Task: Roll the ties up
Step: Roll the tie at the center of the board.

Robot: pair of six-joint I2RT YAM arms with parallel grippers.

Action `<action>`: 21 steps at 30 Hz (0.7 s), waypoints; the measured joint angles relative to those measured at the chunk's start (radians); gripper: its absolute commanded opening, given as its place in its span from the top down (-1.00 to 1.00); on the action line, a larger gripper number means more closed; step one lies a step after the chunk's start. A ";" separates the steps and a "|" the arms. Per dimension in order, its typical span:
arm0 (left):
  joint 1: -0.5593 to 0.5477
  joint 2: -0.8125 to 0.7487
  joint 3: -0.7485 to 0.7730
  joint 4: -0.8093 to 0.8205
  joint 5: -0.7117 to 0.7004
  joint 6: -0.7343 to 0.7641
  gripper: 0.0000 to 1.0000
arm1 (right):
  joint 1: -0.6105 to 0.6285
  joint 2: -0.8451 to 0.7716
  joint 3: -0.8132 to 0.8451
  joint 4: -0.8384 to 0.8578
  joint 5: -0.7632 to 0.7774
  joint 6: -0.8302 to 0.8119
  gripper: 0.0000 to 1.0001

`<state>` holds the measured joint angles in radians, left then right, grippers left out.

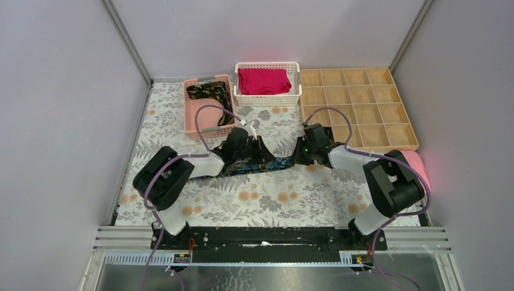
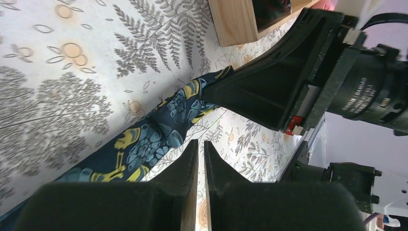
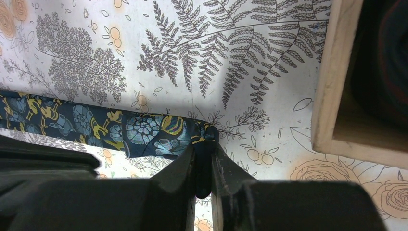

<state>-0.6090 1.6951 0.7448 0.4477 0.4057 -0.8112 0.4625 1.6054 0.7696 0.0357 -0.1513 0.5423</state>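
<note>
Surface: table (image 1: pixel 267 200) under a fern-and-flower print cloth, grey walls on three sides.
Blue-teal tie (image 1: pixel 273 163): flat strip on the cloth at table centre, running left to right between the two grippers.
Right gripper (image 3: pixel 204 144): fingers pinching the bunched right end of the blue-teal tie, fabric squeezed between the tips, just beside the wooden tray (image 1: pixel 357 103) corner.
Left gripper (image 2: pixel 198 144): fingers nearly together with only a thin slit, nothing seen between; tips held up clear of the tie, no contact.
Gold-pattern tie (image 1: pixel 209 92): loose heap in the pink basket (image 1: pixel 189 115), back left.
White basket (image 1: pixel 267 100): back centre, holds the folded red cloth (image 1: pixel 263 80).
Wooden tray: gridded compartments, back right.
Pink towel (image 1: pixel 418 163): right edge, behind the right arm.
</note>
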 measured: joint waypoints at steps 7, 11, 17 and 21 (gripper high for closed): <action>-0.047 0.125 0.067 0.010 0.000 -0.006 0.73 | 0.000 -0.010 0.000 -0.002 0.000 -0.011 1.00; -0.048 0.160 0.077 0.008 -0.006 -0.006 0.73 | 0.000 -0.027 0.000 -0.003 0.000 -0.015 1.00; -0.048 0.201 0.077 0.008 -0.028 -0.005 0.74 | 0.005 -0.073 0.000 -0.009 -0.005 -0.015 1.00; -0.048 0.211 0.082 0.009 -0.037 -0.005 0.74 | 0.012 -0.104 0.000 -0.022 -0.017 -0.015 1.00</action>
<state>-0.6567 1.9060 0.8265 0.4568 0.3691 -0.8162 0.4747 1.5013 0.7696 0.0139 -0.1680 0.5274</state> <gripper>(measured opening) 0.133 0.173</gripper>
